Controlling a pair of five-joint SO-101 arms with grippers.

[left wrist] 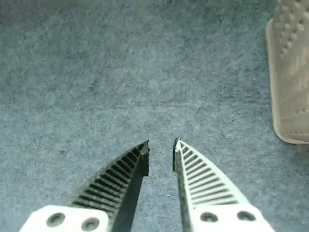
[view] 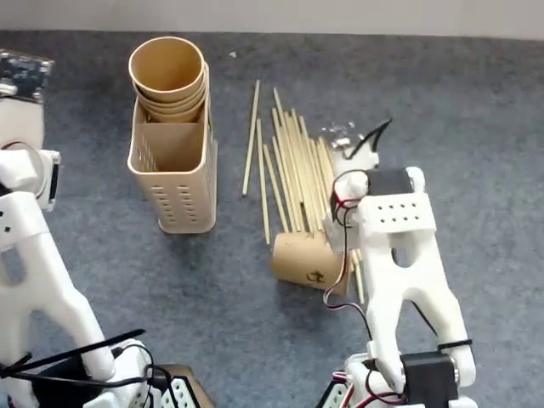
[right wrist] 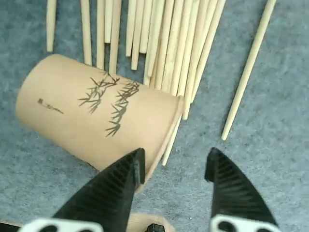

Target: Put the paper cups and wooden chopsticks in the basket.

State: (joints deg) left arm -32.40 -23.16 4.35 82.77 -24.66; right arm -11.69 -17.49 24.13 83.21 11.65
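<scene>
While a stack of paper cups (view: 167, 72) already sits mouth-up in the far compartment of the basket (view: 174, 183), upper left of centre in the high view, one paper cup (view: 302, 257) lies on its side on the grey carpeted bench (view: 212, 306). It rests right of centre, its long axis running roughly left to right across the frame. Its right end is partly hidden by an arm's wires. In the right wrist view the cup's (right wrist: 96, 121) rim rests against the chopstick tips.

The wooden chopsticks (view: 293, 170) lie loosely fanned above the cup, their long axes running roughly up and down the frame. One lies apart on the left, and several on the right are cut off by the arm.

The right gripper (right wrist: 174, 169) hangs over the cup's rim, fingers spread wide, holding nothing. The left gripper (left wrist: 161, 154) hovers above bare carpet near the basket's (left wrist: 289, 87) base, fingers parted by a narrow gap.
</scene>
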